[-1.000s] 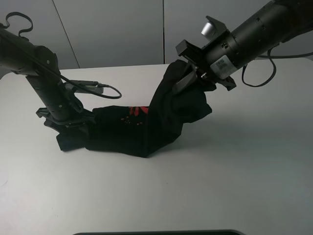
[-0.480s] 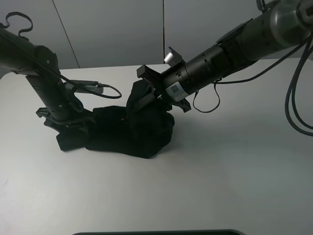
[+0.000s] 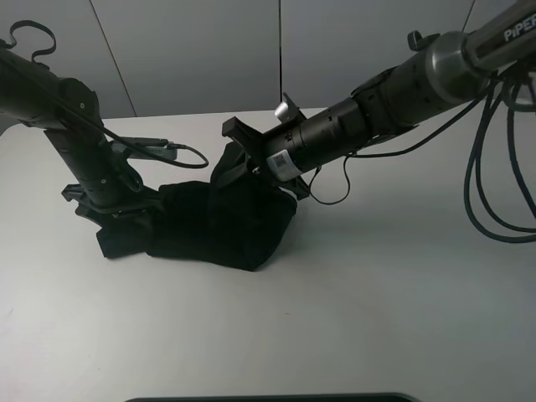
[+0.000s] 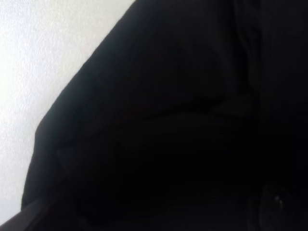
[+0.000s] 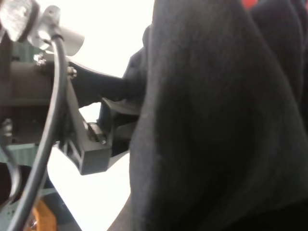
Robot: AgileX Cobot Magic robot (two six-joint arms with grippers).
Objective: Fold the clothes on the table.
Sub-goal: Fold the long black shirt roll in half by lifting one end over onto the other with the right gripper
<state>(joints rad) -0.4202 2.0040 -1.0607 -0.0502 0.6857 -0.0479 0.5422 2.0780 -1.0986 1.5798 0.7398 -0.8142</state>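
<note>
I'm working over a white table (image 3: 377, 301), smooth and bare apart from the black T-shirt (image 3: 209, 230), with grey wall panels (image 3: 193, 59) closing off the room behind the shirt. The shirt lies bunched in a low heap, its printed chest folded out of sight from the high camera. Only a sliver of red print (image 5: 249, 4) shows at the edge of the right wrist picture. A thin black cable (image 3: 180, 151) loops over the table just behind the shirt's left end, and a bundle of black cables (image 3: 481, 184) hangs well off to the shirt's right. A dark strip (image 3: 268, 397) lies at the table edge in front of the shirt. The left arm (image 3: 84, 151) stands at the shirt's left end, and the left gripper (image 3: 117, 211) sits low on the cloth there. Its wrist camera sees only black fabric and a corner of table, but its jaws stand wide open. The right arm (image 3: 377, 105) reaches across above the shirt's right half. The right gripper (image 3: 236, 163) is over the middle of the heap, where a ridge of cloth rises to meet it. Its jaws look clamped on that fold, though the fingers are buried in fabric.
</note>
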